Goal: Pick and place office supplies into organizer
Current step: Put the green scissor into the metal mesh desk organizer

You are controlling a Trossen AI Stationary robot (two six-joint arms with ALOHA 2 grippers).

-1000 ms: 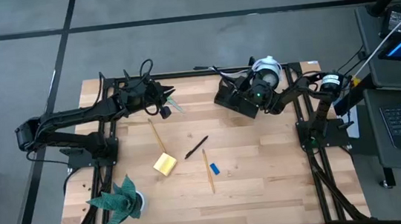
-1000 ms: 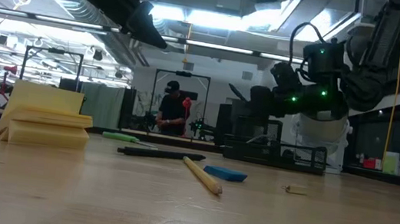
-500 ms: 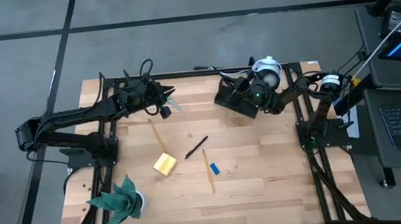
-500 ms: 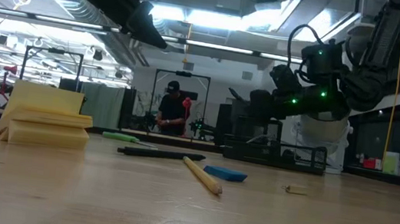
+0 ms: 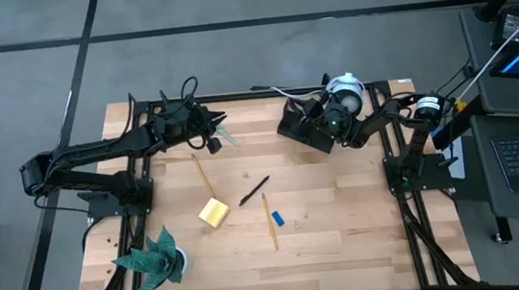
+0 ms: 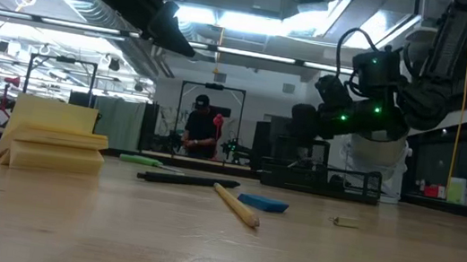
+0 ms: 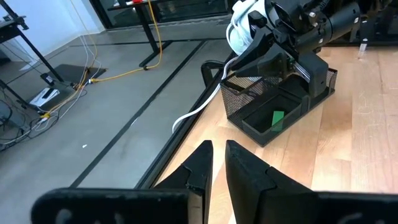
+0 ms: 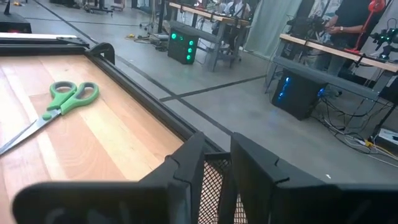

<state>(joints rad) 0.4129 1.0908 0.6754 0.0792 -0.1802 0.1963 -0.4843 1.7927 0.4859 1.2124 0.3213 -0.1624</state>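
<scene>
The black mesh organizer point(image 5: 303, 135) stands at the table's far right, with a tiny green piece point(image 7: 278, 118) lying in its front compartment. My right gripper point(image 5: 313, 120) is level at the organizer's raised back, open, with mesh point(image 8: 214, 180) showing between its fingers. My left gripper point(image 5: 211, 129) hangs well above the table at the far left, open by a narrow gap, with nothing in it. The green-handled scissors point(image 8: 62, 102) lie flat just below it. A yellow pencil point(image 5: 203, 175), sticky-note pad point(image 5: 213, 212), black pen point(image 5: 254, 190), second pencil point(image 5: 269, 221) and blue block point(image 5: 278, 218) lie mid-table. My right gripper stands with its open fingers point(image 7: 258, 56) on either side of the top of the organizer's mesh back wall point(image 7: 239, 81), coming level from the table's right. I cannot tell whether the fingers touch the mesh.
A round white camera-like device point(image 5: 346, 92) sits just behind the organizer, with a white cable point(image 7: 199, 112). A green paper plant point(image 5: 155, 257) stands at the near left corner. Bare wood lies along the near and right parts of the table. A person point(image 6: 202, 131) stands far off in the room.
</scene>
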